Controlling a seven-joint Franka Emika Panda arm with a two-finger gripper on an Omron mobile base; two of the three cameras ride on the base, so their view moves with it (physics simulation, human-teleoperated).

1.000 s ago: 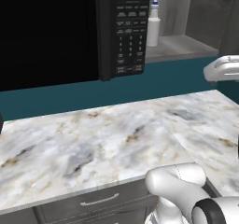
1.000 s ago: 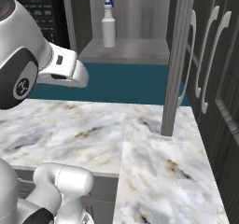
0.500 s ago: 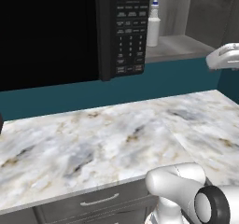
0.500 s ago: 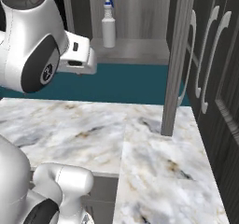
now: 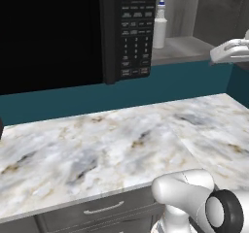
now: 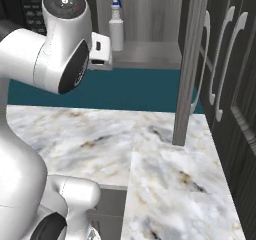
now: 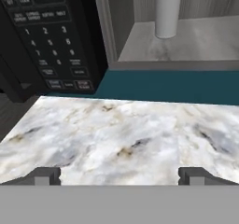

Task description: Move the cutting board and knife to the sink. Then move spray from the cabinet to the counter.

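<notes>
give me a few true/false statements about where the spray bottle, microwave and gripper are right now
1. The spray bottle stands upright on the cabinet shelf. True.
2. The gripper is shut on the spray bottle. False: its fingers stand wide apart with nothing between them, and the bottle is apart from it on the shelf.
3. The microwave sits beside the open cabinet niche. True.
4. The spray bottle lies on its side on the marble counter. False: it is upright in the cabinet, not on the counter.
5. The microwave door is open. False: it is closed.
</notes>
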